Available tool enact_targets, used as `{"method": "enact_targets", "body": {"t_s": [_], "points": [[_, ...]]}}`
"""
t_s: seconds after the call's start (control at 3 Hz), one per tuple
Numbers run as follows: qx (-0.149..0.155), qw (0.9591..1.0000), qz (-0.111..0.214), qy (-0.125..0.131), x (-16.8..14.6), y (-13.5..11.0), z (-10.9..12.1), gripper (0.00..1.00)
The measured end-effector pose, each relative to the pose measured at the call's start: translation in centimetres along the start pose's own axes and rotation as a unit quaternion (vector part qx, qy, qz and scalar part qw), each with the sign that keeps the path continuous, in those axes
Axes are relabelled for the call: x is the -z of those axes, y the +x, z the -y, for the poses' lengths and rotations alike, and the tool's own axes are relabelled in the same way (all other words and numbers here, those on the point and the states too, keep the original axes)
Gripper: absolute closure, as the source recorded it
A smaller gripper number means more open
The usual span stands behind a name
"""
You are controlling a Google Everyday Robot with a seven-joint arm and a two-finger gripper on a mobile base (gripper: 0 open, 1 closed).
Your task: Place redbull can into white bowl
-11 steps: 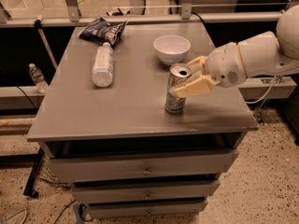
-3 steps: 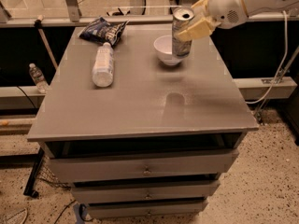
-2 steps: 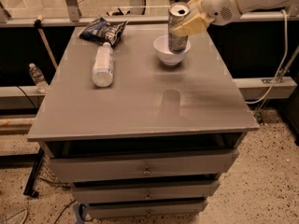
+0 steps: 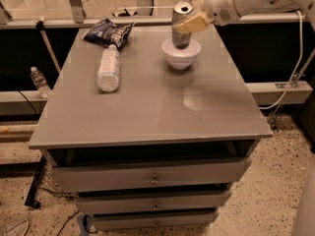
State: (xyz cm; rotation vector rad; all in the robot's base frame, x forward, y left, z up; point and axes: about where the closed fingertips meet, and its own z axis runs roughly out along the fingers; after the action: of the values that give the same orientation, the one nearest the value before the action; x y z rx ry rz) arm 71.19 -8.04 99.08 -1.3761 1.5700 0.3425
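Silver redbull can [image 4: 180, 40] upright in gripper [image 4: 184, 25] above bowl [image 4: 181, 58]

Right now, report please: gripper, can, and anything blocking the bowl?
Gripper shut on redbull can, over white bowl. Can upright, lower end just above the bowl. Plastic bottle and snack bag lie to the side, not blocking.

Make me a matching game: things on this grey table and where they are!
1. slim silver-and-blue redbull can
2. small round white bowl
3. clear plastic bottle
4. dark crinkly snack bag

A. lying on its side on the table
B. at the table's far left corner
C. upright, held by the tan gripper above the bowl
D. standing under the can

Pairs: 1-C, 2-D, 3-A, 4-B
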Motion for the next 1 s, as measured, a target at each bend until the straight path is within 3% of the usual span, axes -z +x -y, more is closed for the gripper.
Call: {"method": "enact_targets", "body": {"t_s": [1.0], "points": [[-0.047, 0.9988, -0.005, 0.014, -2.7, 4.9, 2.3, 1.00]]}}
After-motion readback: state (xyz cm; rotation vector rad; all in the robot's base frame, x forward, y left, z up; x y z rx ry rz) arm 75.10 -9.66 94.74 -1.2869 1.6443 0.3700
